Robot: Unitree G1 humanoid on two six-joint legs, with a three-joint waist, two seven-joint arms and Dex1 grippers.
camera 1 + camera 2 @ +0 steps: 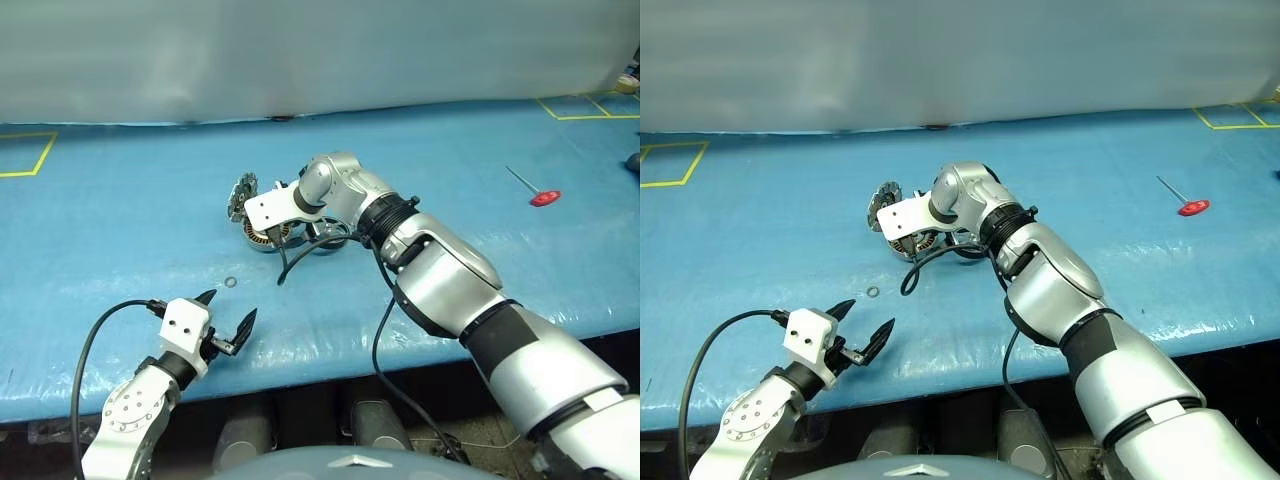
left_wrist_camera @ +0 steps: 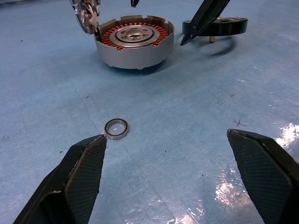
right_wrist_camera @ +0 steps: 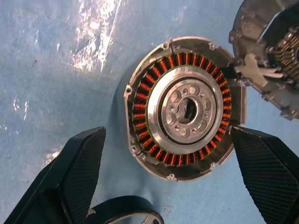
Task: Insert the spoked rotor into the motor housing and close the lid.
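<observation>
Both claws stood spread and empty. From the head views, the left gripper [image 1: 228,312] hung low over the near edge of the blue table [image 1: 120,220], pointing toward the parts. A small ring [image 1: 230,283] lay on the mat just beyond its fingertips. The right gripper [image 3: 168,175] reached in from the right, angled down over the cluster of parts in the middle of the table. The housing [image 1: 915,243] sat partly hidden under that wrist. The lid [image 1: 241,193] stood tilted on edge at the housing's far left side, touching it. A red-handled tool [image 1: 535,190] lay well apart, far to the right.

From the left wrist view, its two fingers [image 2: 81,172] were wide apart with only bare mat between them. The ring [image 2: 116,128] lay flat close to one fingertip, not touching it. Farther on stood the housing [image 2: 134,46], upright, copper windings around a silvery centre, with the lid [image 2: 85,14] leaning against its rim. The rotor [image 2: 224,26] lay flat just beside the housing, apart from it, with a right gripper finger [image 2: 203,21] dipping in front of it.

From the right wrist view, the fingers [image 3: 74,172] straddled the housing [image 3: 184,108] from above without touching it. The lid [image 3: 271,51] met its rim, ribbed inside showing. A dark arc of the rotor [image 3: 126,209] showed near one finger.
</observation>
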